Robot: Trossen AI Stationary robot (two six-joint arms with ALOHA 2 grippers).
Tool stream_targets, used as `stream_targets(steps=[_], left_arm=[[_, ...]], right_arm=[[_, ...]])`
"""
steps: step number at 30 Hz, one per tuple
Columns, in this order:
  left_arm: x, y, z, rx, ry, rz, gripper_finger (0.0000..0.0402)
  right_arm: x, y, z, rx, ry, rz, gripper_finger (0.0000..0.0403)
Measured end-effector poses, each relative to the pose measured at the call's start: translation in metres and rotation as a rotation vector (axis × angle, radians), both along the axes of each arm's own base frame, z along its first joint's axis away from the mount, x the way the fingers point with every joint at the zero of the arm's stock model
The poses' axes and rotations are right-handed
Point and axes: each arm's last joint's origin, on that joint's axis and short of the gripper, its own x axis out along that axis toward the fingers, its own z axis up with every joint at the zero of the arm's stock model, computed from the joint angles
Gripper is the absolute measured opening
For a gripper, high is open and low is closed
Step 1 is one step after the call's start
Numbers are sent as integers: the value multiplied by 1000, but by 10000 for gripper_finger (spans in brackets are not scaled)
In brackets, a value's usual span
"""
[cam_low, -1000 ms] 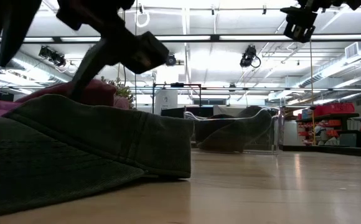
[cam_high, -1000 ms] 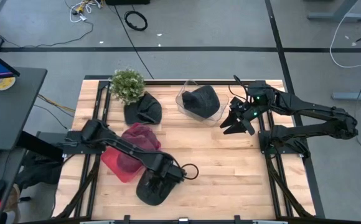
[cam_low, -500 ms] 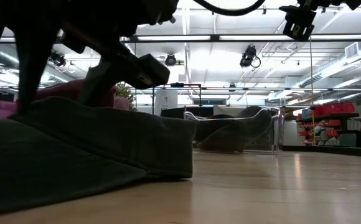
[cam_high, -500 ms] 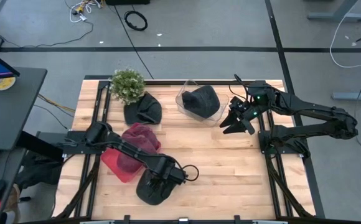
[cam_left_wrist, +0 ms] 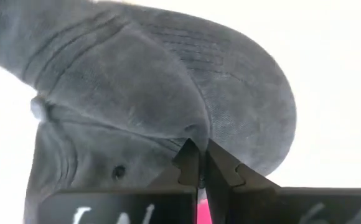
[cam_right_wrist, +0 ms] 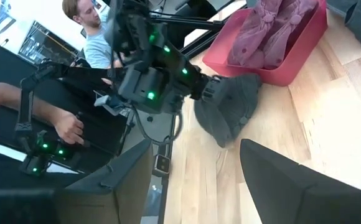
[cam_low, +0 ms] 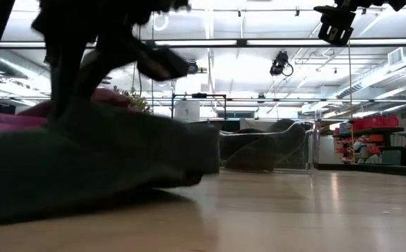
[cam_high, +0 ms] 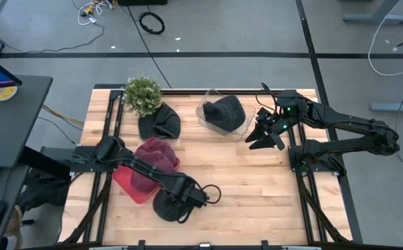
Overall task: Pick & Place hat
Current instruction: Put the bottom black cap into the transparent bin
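Observation:
A dark grey hat (cam_high: 165, 206) lies near the table's near edge, in front of the red bin (cam_high: 125, 182). My left gripper (cam_high: 181, 203) is down on its crown and shut on it. The left wrist view shows the crown (cam_left_wrist: 168, 93) bunched around the closed fingers. In the low view the hat (cam_low: 84, 168) fills the left side. My right gripper (cam_high: 262, 139) hangs open above the table's far right, beside the clear container (cam_high: 207, 118), and touches nothing. My left gripper pinches a raised fold of the hat's crown cloth (cam_left_wrist: 190, 132) between its two fingers. The fingers come from above, slanting down. The cloth puckers toward the fingertips (cam_left_wrist: 187, 163). The hat's underside (cam_low: 63, 203) rests on the table.
The red bin holds a maroon hat (cam_high: 156, 154). Another dark hat (cam_high: 161, 122) lies by a potted plant (cam_high: 142, 94), and one more dark hat (cam_high: 226, 111) sits in the clear container. A person (cam_right_wrist: 90, 37) sits beyond the table's left side. Bare wood spans the middle (cam_high: 250, 187).
My left gripper has sunk onto the dark grey hat and shut, taking hold of its crown. The hat has bunched up under the fingers and looks smaller from above. In the low view its brim edge has risen a little off the table.

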Motion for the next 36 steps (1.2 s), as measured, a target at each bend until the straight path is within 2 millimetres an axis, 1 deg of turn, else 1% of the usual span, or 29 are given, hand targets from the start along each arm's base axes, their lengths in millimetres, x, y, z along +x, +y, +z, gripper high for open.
stream_targets(steps=[3,8,11,13,16,21,26,30,36], left_arm=[[3,1,18,47,-22,6,6],[11,6,57,94,-97,26,6],[14,15,82,149,-147,53,5],[17,24,99,190,-197,117,5],[23,42,126,234,-283,289,5],[31,78,171,230,-474,681,5],[38,120,192,134,-647,1103,5],[42,141,209,67,-794,1262,5],[52,163,220,-15,-931,1383,5]], right_arm=[[0,0,0,1,1,0,245],[0,0,0,-1,0,1,245],[0,0,0,-1,0,1,245],[0,0,0,-1,0,1,245],[-1,0,0,-1,-2,1,245],[-4,1,3,-2,-13,-13,245],[-7,0,7,-29,-26,-111,245],[-9,-3,9,-69,-29,-227,245],[-16,-6,14,-148,-50,-414,245]])
